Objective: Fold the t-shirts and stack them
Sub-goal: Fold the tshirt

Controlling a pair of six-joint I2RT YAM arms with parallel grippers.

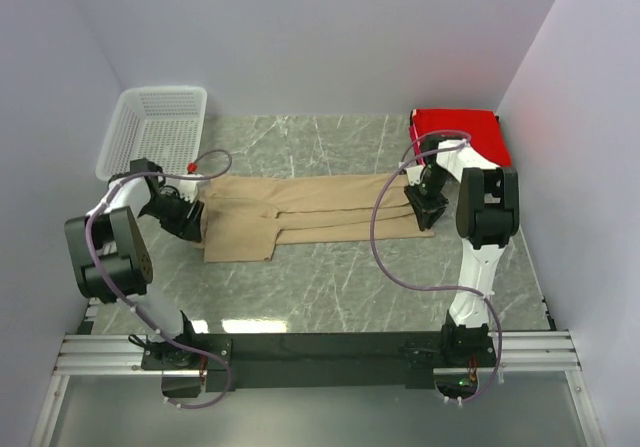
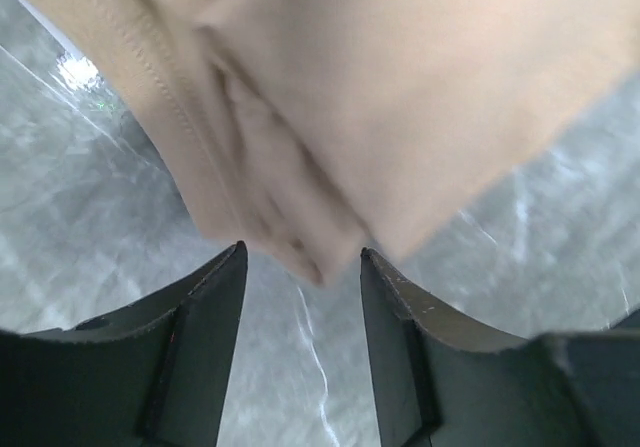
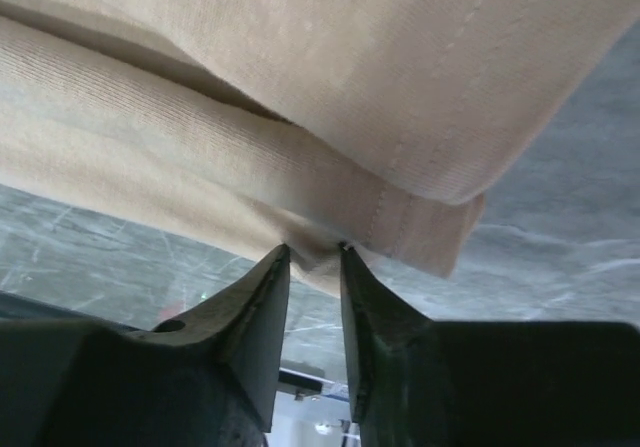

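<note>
The red t-shirt (image 1: 460,132) lies folded at the far right corner of the tabletop (image 1: 330,287), so that half looks done. The tan t-shirt (image 1: 310,212) lies across the middle as a long strip (folded lengthwise only, it seems). The left gripper (image 2: 302,252) stands fingers apart just short of the strip's bunched end, and the right gripper (image 3: 315,249) has its fingers nearly together at the opposite hem, clamped or not I cannot tell; crosswise folds and stacking look yet to do.

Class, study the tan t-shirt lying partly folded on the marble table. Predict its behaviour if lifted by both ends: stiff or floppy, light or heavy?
Probably floppy: the tan t-shirt bunches into soft wrinkles near the left gripper, so its middle would likely sag. Likely light: its layers look thin. It may slide on the glossy table.
</note>
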